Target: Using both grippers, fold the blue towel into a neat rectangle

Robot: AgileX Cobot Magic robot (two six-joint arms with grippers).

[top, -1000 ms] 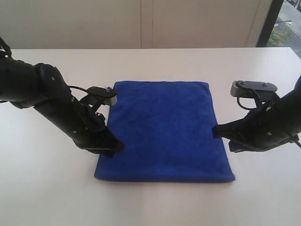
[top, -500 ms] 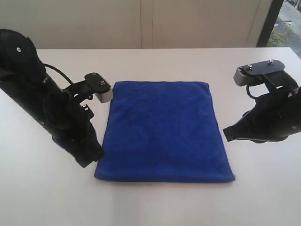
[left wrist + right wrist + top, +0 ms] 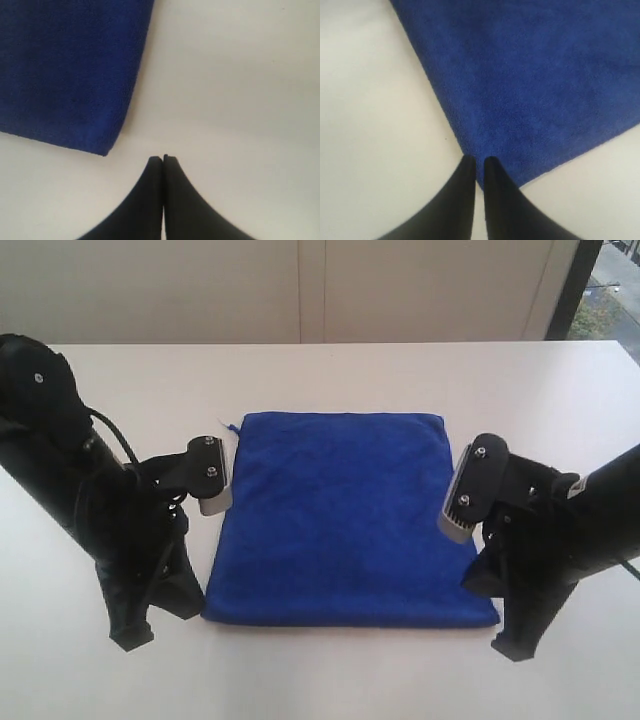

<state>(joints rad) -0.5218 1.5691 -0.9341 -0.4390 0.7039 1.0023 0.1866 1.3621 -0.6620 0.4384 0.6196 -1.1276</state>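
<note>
The blue towel lies flat and folded in the middle of the white table, with a small loop at its far-left corner. My left gripper points down at the table just left of the towel's near-left corner. In the left wrist view this gripper is shut over bare table, a short way from the towel's corner. My right gripper points down beside the near-right corner. In the right wrist view its jaws stand nearly together at the towel's edge, holding nothing.
The white table extends on all sides of the towel. A pale wall runs behind it, and a dark window frame stands at the far right. Each arm's silver wrist camera hangs near a side edge of the towel.
Both arms have swung from the towel's sides toward its near corners and tipped downward. The right gripper moved from mid-edge to the near-right corner. The towel has not moved.
</note>
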